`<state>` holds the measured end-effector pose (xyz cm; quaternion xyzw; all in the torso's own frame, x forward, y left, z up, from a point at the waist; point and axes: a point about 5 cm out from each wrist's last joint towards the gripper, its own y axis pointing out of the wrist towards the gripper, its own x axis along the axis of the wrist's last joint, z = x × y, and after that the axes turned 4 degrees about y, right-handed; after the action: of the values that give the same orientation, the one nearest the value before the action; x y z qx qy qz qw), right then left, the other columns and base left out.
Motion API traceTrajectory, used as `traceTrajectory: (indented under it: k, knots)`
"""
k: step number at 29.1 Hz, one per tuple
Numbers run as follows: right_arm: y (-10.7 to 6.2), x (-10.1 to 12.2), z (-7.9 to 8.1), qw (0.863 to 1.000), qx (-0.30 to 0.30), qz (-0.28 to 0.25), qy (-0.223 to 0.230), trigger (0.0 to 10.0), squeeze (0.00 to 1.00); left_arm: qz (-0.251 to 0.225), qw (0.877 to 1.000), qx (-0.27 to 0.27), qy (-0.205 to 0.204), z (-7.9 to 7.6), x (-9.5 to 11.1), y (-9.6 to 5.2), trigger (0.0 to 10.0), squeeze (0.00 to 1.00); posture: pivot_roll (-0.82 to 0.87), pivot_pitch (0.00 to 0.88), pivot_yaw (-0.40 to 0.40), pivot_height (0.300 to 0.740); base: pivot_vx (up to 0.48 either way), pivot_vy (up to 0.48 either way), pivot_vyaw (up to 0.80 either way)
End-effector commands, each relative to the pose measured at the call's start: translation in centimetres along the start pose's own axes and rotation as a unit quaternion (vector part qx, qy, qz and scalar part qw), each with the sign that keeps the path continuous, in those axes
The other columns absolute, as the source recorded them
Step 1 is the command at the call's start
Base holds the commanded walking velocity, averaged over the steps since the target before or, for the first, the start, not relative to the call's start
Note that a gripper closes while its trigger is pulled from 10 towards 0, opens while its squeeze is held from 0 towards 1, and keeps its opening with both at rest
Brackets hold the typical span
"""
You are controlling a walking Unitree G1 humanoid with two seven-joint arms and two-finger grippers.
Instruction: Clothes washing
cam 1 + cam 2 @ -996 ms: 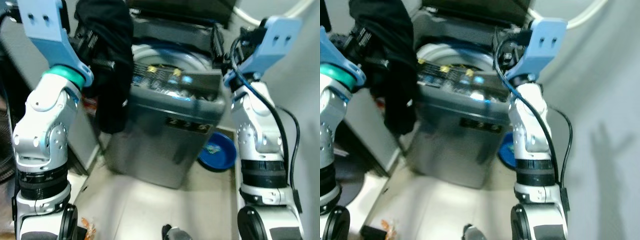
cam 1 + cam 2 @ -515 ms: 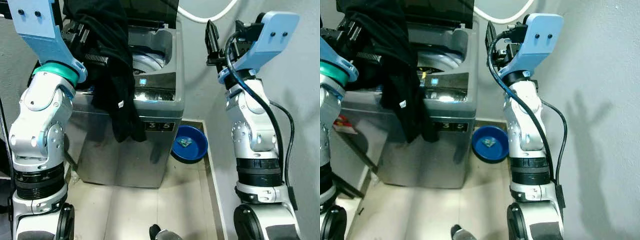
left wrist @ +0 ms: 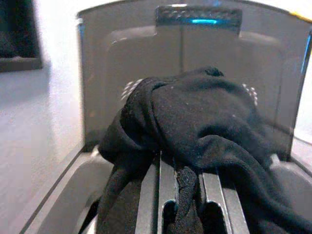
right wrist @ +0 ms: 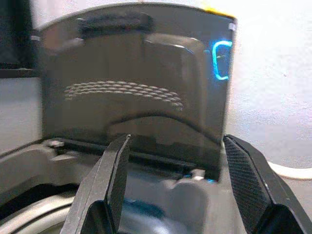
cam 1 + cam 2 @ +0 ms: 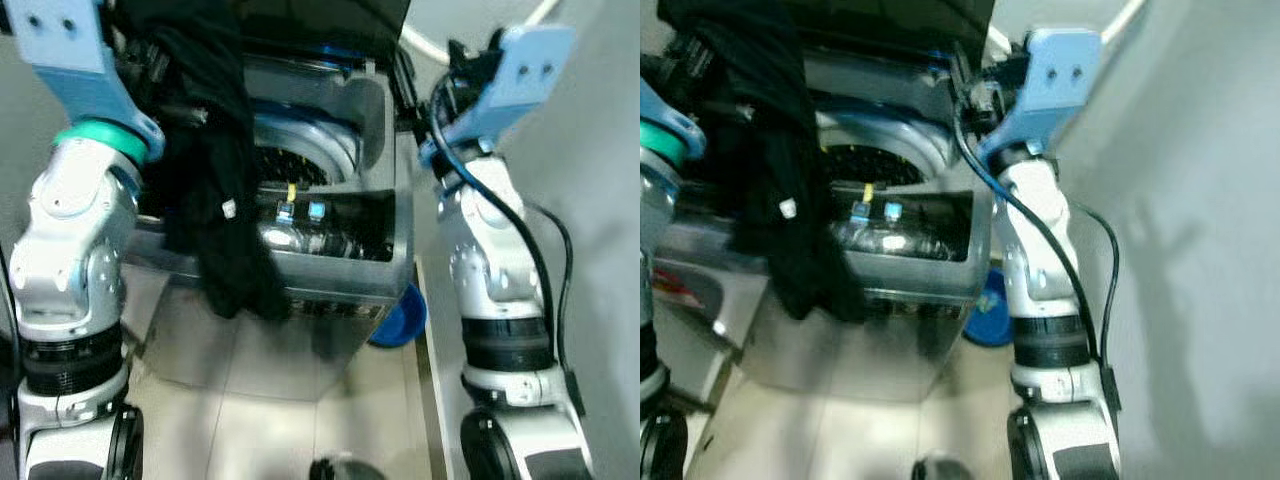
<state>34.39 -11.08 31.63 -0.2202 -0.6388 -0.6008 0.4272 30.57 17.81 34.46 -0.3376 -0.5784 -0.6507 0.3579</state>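
2 claws: left claw (image 3: 183,195) gripping black garment (image 3: 195,126), right claw (image 4: 170,190) spread

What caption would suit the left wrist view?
Left gripper holding a black garment before the washing machine's raised lid.

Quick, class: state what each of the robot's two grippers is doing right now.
Left gripper: jaws shut on the black garment, held above the washing machine.
Right gripper: jaws open, holding nothing, facing the raised lid.
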Motion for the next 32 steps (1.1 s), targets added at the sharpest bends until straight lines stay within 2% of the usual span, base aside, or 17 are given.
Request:
traceTrajectory:
  k: [1, 32]
  knots:
    - [-0.14, 0.14, -0.71, 1.000, -0.016, -0.006, -0.005, 10.0, 0.00, -0.010, 1.000, -0.017, 0.004, -0.58, 0.51, 0.05, 10.0, 0.00, 0.06, 0.064, -0.015, 0.740, 0.000, 0.000, 0.00]
    - [-0.10, 0.13, -0.30, 1.000, 0.003, -0.012, -0.010, 10.0, 0.00, -0.017, 0.999, -0.037, 0.006, -1.15, 0.63, 0.20, 10.0, 0.00, 0.06, 0.046, -0.016, 0.740, 0.000, 0.000, 0.00]
